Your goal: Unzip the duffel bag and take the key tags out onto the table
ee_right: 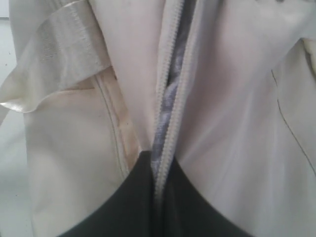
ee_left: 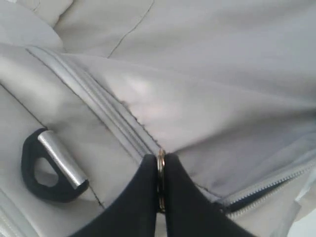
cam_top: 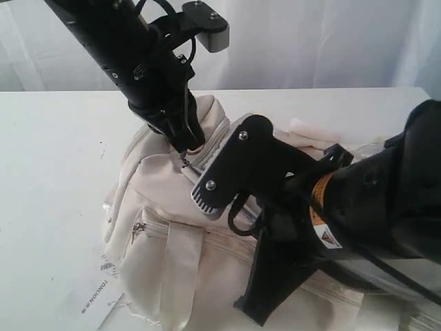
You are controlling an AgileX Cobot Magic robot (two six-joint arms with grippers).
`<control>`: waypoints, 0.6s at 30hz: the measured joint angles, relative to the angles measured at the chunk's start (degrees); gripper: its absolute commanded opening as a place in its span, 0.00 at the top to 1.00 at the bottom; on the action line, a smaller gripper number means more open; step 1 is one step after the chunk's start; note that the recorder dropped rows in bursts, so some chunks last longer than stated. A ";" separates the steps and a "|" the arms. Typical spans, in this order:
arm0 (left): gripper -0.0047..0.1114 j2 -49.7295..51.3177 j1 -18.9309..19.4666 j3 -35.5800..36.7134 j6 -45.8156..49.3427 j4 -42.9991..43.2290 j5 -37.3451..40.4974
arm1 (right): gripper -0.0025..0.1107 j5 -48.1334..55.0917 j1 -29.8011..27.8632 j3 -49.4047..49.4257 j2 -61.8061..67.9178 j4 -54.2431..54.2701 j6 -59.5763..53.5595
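1. The duffel bag (cam_top: 172, 241) sits slumped on the table (cam_top: 55, 138), near the middle of my exterior view. Both arms are down on its upper side.
2. My left gripper (ee_left: 160, 165) has its jaws closed tight on a thin metal ring (ee_left: 160, 174), which stands edge-on between the two dark fingers.
3. A zipper run (ee_left: 98, 103) with its teeth meshed leads across the fabric straight to that ring.
4. Near the left fingers, a black D-ring (ee_left: 42, 168) with a silvery bar lies flat on the cream cloth.
5. My right gripper (ee_right: 157, 165) is pinched shut on the parted zipper (ee_right: 170, 74), and the tape runs down between the fingers.
6. Above that pinch the zipper stands open in a narrow slit, and grey lining (ee_right: 165, 103) shows in the gap. I cannot make out anything deeper inside.
7. A satin strap (ee_right: 59, 54) drapes over the bag beside the slit, apart from the right fingers.
8. In the exterior view the right arm's own bulk hides its fingertips, while the left arm reaches the bag's far end from above.
9. A white paper label (cam_top: 96, 296) lies on the table at the bag's near corner.
10. The side pocket zipper (cam_top: 148, 227) facing that camera looks shut.
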 measured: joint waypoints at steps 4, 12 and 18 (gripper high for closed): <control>0.96 0.00 0.00 0.00 0.28 -2.02 1.03 | 0.95 1.23 0.00 0.21 -1.64 0.37 0.00; 0.96 0.00 0.44 0.00 2.08 -4.15 6.63 | 0.47 -5.64 0.00 0.66 -1.90 2.19 0.14; 0.96 0.00 0.56 0.00 2.18 -6.76 7.11 | 0.49 -16.45 0.00 0.66 -1.37 0.43 0.14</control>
